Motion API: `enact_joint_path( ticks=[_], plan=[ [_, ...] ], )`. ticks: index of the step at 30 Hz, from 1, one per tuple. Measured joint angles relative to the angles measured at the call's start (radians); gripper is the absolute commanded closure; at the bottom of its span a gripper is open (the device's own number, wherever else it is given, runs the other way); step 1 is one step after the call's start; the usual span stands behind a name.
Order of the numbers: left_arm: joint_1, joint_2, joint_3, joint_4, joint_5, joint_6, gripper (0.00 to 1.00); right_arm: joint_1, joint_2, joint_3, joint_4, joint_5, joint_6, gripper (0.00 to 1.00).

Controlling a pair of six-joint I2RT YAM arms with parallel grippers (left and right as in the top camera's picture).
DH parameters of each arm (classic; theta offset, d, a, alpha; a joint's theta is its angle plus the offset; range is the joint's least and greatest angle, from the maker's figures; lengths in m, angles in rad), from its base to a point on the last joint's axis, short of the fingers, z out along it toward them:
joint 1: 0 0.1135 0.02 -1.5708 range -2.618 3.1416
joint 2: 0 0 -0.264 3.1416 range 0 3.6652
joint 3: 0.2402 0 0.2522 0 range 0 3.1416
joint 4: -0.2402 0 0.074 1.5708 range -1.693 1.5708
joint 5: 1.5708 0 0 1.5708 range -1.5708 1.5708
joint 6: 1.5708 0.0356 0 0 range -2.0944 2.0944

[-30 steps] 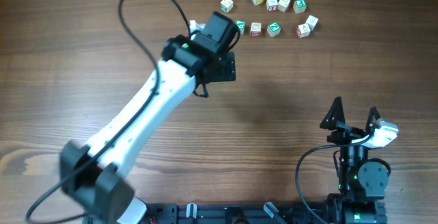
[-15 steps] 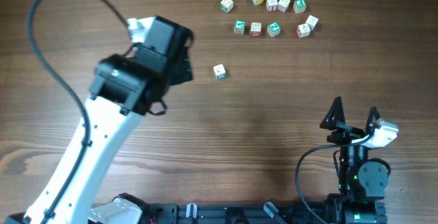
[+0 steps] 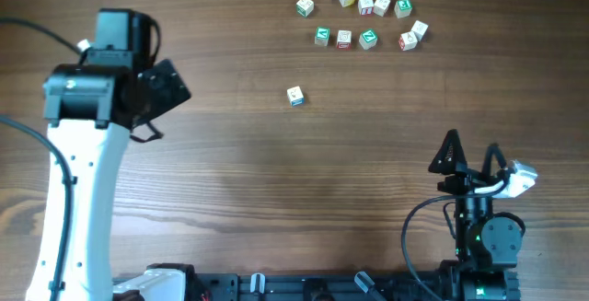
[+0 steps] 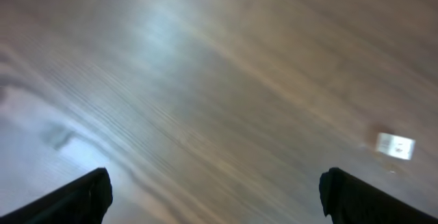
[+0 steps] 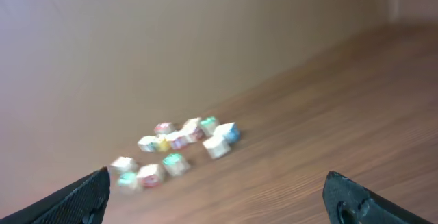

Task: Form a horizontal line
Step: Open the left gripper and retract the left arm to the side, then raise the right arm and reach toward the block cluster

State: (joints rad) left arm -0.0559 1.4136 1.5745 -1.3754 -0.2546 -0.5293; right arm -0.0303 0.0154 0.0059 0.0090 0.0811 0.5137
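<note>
As my left claw swings back empty, jaws spread wide, one lettered cube now sits alone, well apart from the horizontal line of three on the far side; the row gains nothing yet, I judge; my right claw waits parked, likewise spread.

The middle of the table is bare wood from the left arm across to the right edge. Only a lone cube stands in it, well apart from everything else. Near the far edge, right of centre, a cluster of cubes crowds the surface, with the horizontal line just on its near side — the gaps among them are narrow. The left arm covers the left edge and the right arm sits by the near right corner — open wood lies between.
</note>
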Motion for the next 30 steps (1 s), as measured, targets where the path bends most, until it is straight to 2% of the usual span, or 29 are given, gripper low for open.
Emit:
enact_joint_path(
  ticks=[5, 11, 19, 30],
  plan=[
    [0.074, 0.000, 0.000, -0.137, 0.012, 0.000, 0.00, 0.000, 0.000, 0.000, -0.006, -0.114, 0.331, 0.00],
    [0.129, 0.000, 0.000, -0.200, -0.006, 0.000, 0.00, 0.000, 0.000, 0.000, 0.001, -0.234, 0.564, 0.00],
    [0.140, 0.000, 0.000, -0.242, -0.009, 0.000, 0.00, 0.000, 0.019, 0.000, 0.024, -0.446, 0.606, 0.00],
    [0.140, 0.000, 0.000, -0.275, -0.009, 0.000, 0.00, 0.000, 0.073, 0.001, 0.029, -0.530, 0.584, 0.00]
  ],
)
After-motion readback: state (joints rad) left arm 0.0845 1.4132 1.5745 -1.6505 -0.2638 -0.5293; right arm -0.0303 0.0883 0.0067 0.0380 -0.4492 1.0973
